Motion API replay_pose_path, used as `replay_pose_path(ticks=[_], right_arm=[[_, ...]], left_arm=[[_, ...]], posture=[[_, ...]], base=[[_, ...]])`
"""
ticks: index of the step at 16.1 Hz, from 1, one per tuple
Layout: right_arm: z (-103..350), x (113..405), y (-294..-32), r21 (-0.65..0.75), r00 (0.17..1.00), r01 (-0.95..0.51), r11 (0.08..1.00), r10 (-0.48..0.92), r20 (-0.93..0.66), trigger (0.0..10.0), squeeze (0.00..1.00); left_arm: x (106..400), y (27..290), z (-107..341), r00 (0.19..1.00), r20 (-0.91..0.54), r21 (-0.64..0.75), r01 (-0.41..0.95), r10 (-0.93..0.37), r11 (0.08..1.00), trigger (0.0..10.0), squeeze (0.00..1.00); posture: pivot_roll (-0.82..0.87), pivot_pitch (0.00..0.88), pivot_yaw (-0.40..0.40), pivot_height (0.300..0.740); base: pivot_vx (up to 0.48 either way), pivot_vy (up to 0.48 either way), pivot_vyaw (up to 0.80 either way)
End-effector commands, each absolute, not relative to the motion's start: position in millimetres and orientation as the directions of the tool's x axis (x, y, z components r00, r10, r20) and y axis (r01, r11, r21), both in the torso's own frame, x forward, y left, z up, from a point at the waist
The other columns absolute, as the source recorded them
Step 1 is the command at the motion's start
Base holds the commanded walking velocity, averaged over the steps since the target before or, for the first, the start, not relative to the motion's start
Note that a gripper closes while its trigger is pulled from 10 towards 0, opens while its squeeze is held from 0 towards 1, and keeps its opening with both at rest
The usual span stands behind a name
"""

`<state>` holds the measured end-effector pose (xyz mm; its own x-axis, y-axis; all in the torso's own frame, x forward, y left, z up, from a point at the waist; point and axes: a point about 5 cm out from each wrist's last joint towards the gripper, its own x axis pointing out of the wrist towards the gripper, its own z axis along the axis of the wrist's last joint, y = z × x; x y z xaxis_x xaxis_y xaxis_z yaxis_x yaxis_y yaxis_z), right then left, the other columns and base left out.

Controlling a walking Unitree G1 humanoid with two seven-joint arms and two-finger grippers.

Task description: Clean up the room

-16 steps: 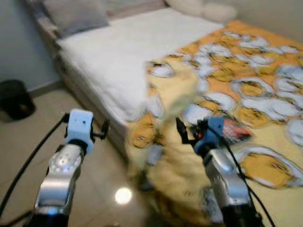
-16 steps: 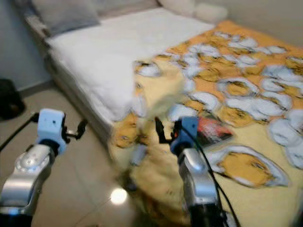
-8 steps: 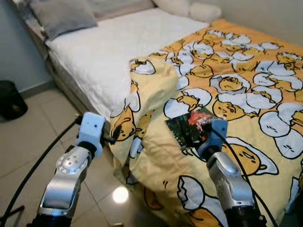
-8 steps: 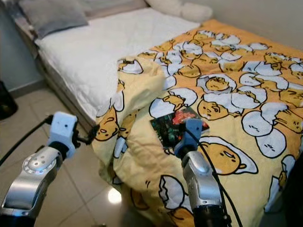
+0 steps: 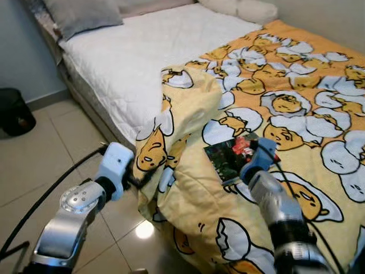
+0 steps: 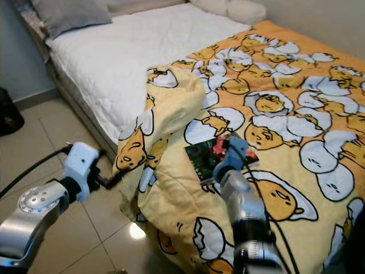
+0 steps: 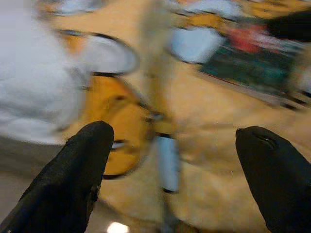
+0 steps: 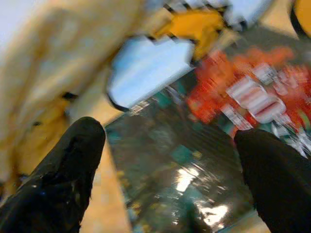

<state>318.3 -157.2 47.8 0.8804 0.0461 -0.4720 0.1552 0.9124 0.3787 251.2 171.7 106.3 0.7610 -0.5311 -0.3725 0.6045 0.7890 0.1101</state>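
Right gripper [image 8: 170, 170], fingers spread wide and holding nothing, poised just above a glossy dark-green and red book [image 5: 234, 158]. The wrist view looks at a slant onto the book between the two fingers [image 8: 63, 179], which suggests the approach is lined up for a pick. The book lies flat on the yellow egg-patterned blanket [image 5: 296, 108], near the blanket's folded-back corner; as the one loose item on the bed [image 5: 142, 57], it is probably what the tidying is aimed at here.

Left gripper [image 7: 170, 160], also wide and empty, held out low beside the bed, facing the drooping blanket edge [image 5: 154, 165] that hangs toward the tiled floor [image 5: 51, 154]. Judged from its pose, it waits clear of the book or stands ready to take the hanging cloth.

Beyond the fold, bare white mattress, a grey pillow [image 5: 80, 14] at the head, and a dark bin [image 5: 14, 111] on the floor by the wall.
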Motion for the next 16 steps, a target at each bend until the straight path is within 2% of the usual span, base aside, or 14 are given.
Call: replay_pose_path(ticks=[1, 2, 3, 4, 5, 6, 7, 9, 13, 16], right_arm=[[38.0, 316.5, -165.0, 0.394, 0.839, 0.249, 0.885, 0.007, -0.545, 10.0, 0.00], [34.8, 317.0, -169.5, 0.398, 0.820, 0.294, 0.869, -0.016, -0.572, 10.0, 0.00], [34.0, 317.6, -174.4, 0.400, 0.815, 0.321, 0.859, -0.035, -0.578, 10.0, 0.00], [34.2, 318.2, -179.7, 0.390, 0.814, 0.336, 0.857, -0.056, -0.578, 10.0, 0.00], [34.7, 317.7, -183.8, 0.403, 0.814, 0.353, 0.845, -0.065, -0.577, 10.0, 0.00], [33.9, 317.3, -184.7, 0.411, 0.811, 0.358, 0.839, -0.061, -0.582, 10.0, 0.00], [31.5, 316.6, -182.4, 0.446, 0.804, 0.363, 0.818, -0.033, -0.594, 10.0, 0.00], [28.0, 317.1, -175.2, 0.509, 0.796, 0.360, 0.782, 0.027, -0.604, 10.0, 0.00], [30.7, 321.2, -165.4, 0.585, 0.809, 0.337, 0.737, 0.092, -0.581, 10.0, 0.00], [25.6, 318.6, -161.3, 0.576, 0.782, 0.343, 0.742, 0.114, -0.613, 10.0, 0.00]], left_arm=[[250.0, 165.3, 107.7, 0.688, -0.384, 0.086, 0.691, -0.616, 0.718, 10.0, 0.69], [248.7, 163.2, 107.3, 0.632, -0.404, 0.076, 0.743, -0.661, 0.665, 10.0, 0.64], [247.0, 161.9, 107.4, 0.581, -0.423, 0.071, 0.786, -0.695, 0.614, 10.0, 0.52], [245.8, 161.5, 107.5, 0.540, -0.439, 0.068, 0.817, -0.718, 0.573, 10.0, 0.44], [244.0, 161.1, 107.6, 0.496, -0.453, 0.045, 0.843, -0.741, 0.537, 10.0, 0.27], [243.7, 160.9, 107.8, 0.469, -0.462, 0.037, 0.858, -0.752, 0.512, 10.0, 0.25], [243.9, 160.7, 108.2, 0.445, -0.468, 0.029, 0.871, -0.763, 0.490, 10.0, 0.14], [244.7, 161.9, 109.3, 0.419, -0.477, 0.023, 0.885, -0.773, 0.465, 10.0, 0.00], [244.7, 169.1, 111.4, 0.404, -0.494, 0.028, 0.892, -0.770, 0.451, 10.0, 0.00], [243.0, 171.1, 111.7, 0.399, -0.497, 0.026, 0.894, -0.770, 0.447, 10.0, 0.00]], posture=[[0.04, 0.000, -0.054, 0.740], [0.03, 0.000, -0.055, 0.740], [0.03, 0.000, -0.052, 0.740], [0.02, 0.000, -0.049, 0.740], [0.01, 0.000, -0.044, 0.740], [0.01, 0.000, -0.042, 0.740], [0.01, 0.000, -0.040, 0.740], [0.01, 0.000, -0.039, 0.740], [0.02, 0.000, -0.042, 0.740], [0.03, 0.000, -0.042, 0.740]], base=[[0.000, 0.000, 0.00], [0.000, 0.000, 0.00], [0.000, 0.000, 0.00], [0.000, 0.000, 0.00], [0.000, 0.000, 0.00], [0.000, 0.000, 0.00], [0.000, 0.000, 0.00], [0.000, 0.000, 0.00], [0.000, 0.000, 0.00], [0.000, 0.000, 0.00]])
